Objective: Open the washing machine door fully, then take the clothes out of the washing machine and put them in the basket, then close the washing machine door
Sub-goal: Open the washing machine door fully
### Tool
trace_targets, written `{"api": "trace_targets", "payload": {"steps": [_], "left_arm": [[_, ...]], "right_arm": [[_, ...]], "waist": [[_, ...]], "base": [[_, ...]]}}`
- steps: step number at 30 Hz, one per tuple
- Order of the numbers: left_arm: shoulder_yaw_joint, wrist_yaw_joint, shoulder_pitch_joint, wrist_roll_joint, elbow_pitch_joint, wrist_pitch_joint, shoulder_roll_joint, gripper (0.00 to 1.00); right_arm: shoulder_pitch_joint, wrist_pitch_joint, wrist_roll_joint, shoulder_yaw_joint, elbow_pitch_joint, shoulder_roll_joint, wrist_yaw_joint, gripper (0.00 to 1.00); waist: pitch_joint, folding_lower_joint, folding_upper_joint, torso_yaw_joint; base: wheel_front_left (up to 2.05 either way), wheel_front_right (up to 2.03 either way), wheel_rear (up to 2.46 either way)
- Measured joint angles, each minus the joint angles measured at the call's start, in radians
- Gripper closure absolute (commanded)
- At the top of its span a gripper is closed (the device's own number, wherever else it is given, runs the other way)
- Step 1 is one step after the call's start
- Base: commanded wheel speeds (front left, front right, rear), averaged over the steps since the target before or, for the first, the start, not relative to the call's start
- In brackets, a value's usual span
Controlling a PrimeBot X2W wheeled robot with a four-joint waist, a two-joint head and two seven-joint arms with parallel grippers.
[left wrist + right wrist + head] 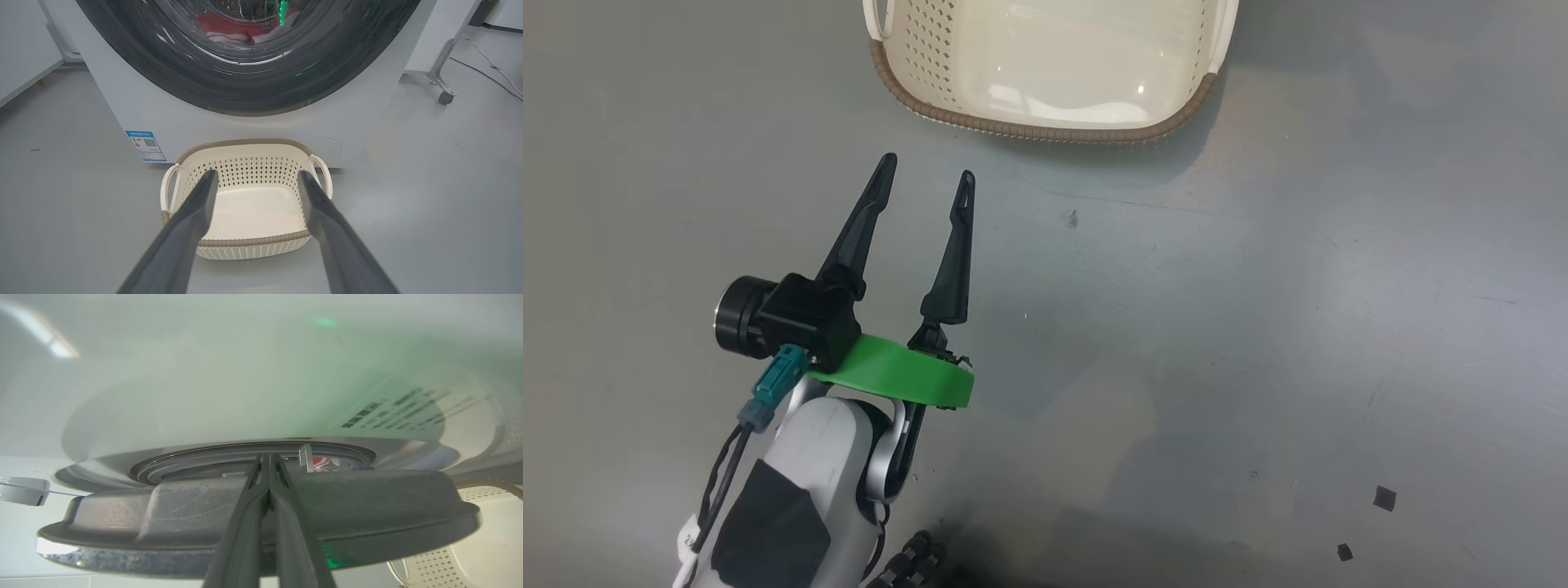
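The washing machine (122,102) stands white and close, its door (245,94) a glossy black ring around glass. Red and white clothes (220,28) show behind the glass. On the floor in front sits the cream basket (253,241), with nothing in it. My left gripper (257,173) hangs open above the floor on the basket's near side, also seen as the left gripper (927,167) below the basket (1045,129). My right gripper (267,457) is shut and holds nothing. Its tips lie in the gap between the ajar door (367,506) and the machine front (245,375). Clothes (322,461) peek through that gap.
A blue label (146,145) marks the machine's lower left front. A metal leg on a caster (443,81) and a floor cable (490,69) lie to the right. White furniture (24,61) stands at the left. Small black scraps (1383,497) dot the grey floor.
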Motion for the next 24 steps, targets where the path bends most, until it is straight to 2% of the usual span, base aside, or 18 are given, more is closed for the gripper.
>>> {"api": "trace_targets", "payload": {"steps": [24], "left_arm": [[-0.001,0.010,0.000,-0.004,0.024,0.000,0.000,0.00]], "right_arm": [[0.019,0.123,0.050,0.034,0.112,0.012,0.000,1.00]], "waist": [[-0.070,0.0000,0.0000,-0.019]], "base": [[0.00,0.00,0.00]]}}
